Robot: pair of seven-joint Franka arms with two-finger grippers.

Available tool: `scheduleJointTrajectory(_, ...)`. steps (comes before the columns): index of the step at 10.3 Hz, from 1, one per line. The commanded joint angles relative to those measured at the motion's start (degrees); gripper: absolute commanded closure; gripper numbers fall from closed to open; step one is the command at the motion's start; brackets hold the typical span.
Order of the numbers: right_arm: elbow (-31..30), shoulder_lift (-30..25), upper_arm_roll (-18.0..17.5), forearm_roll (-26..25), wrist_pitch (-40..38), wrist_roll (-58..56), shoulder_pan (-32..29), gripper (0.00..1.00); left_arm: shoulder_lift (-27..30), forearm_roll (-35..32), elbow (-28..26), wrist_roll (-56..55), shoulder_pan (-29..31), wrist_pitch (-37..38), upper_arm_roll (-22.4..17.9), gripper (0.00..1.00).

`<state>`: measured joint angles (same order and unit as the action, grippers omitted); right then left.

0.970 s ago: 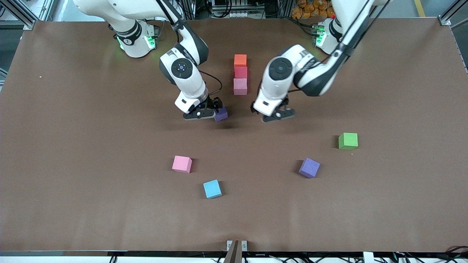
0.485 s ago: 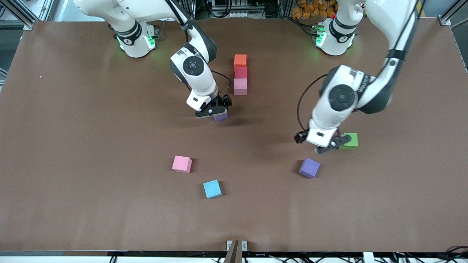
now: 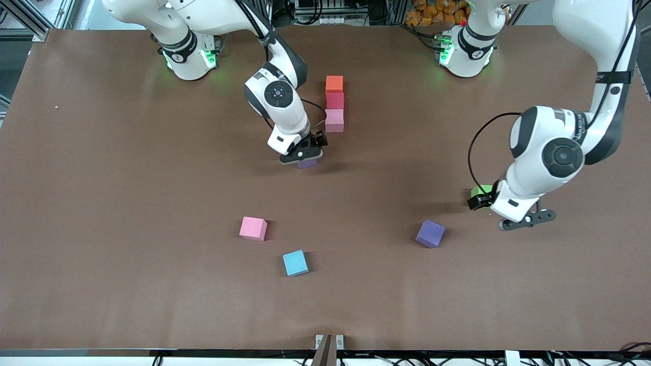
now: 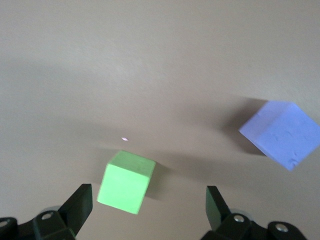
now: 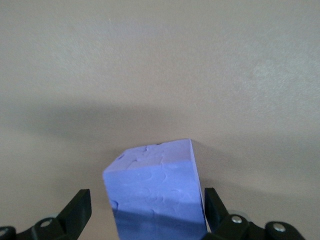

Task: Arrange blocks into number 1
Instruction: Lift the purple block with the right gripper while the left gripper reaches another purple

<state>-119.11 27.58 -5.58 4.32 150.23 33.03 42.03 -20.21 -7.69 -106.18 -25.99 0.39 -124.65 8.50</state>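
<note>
Two purple cubes remain loose: the right gripper (image 3: pixel 303 155), spread, straddles the one (image 5: pixel 157 192) just nearer than the pink column block (image 3: pixel 334 120), light squashy foam best pinched on flat opposite faces, while the left gripper (image 3: pixel 526 220) hangs spread near the green cube (image 4: pixel 126 181)

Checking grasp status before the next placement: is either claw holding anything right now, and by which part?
Nothing is held. The right claw stands open around the small purple foam cube, fingers clear of its sides. The left claw hangs open over the table.

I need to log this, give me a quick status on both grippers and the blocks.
Right gripper open around purple block, just short of the orange-red-pink column. Left gripper open, empty, above green cube. Nothing in the way.
</note>
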Motion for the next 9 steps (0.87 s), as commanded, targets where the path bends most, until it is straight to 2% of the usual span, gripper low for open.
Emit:
scheduleJointTrajectory(1,0.7,0.7,0.3,-1.3,0.0,0.5,0.5,0.42,-5.2,6.4,8.7,-4.6,-2.1,0.6,-1.6,0.00)
scheduleJointTrajectory(2,0.7,0.6,0.3,-1.0,-0.1,1.8,0.5,0.62,-7.5,6.7,11.1,-10.7,-6.2,0.6,-4.0,0.00)
scheduleJointTrajectory(3,1.2,0.6,0.3,-0.6,-0.1,5.8,0.9,0.68,-10.0,6.9,12.6,-18.3,-12.3,0.2,-9.2,0.00)
scheduleJointTrajectory(4,1.8,0.6,0.2,-0.6,0.0,8.2,1.6,0.69,-13.2,6.9,15.8,-24.7,-16.1,0.0,-11.9,0.00)
scheduleJointTrajectory(7,2.9,0.7,0.3,-0.5,0.0,14.4,5.3,0.65,-16.7,8.6,18.7,-32.8,-18.5,0.0,-12.4,0.00)
scheduleJointTrajectory(9,4.1,1.6,0.7,-0.5,0.1,18.5,8.3,0.64,-19.1,10.1,21.3,-38.1,-20.6,0.0,-14.4,0.00)
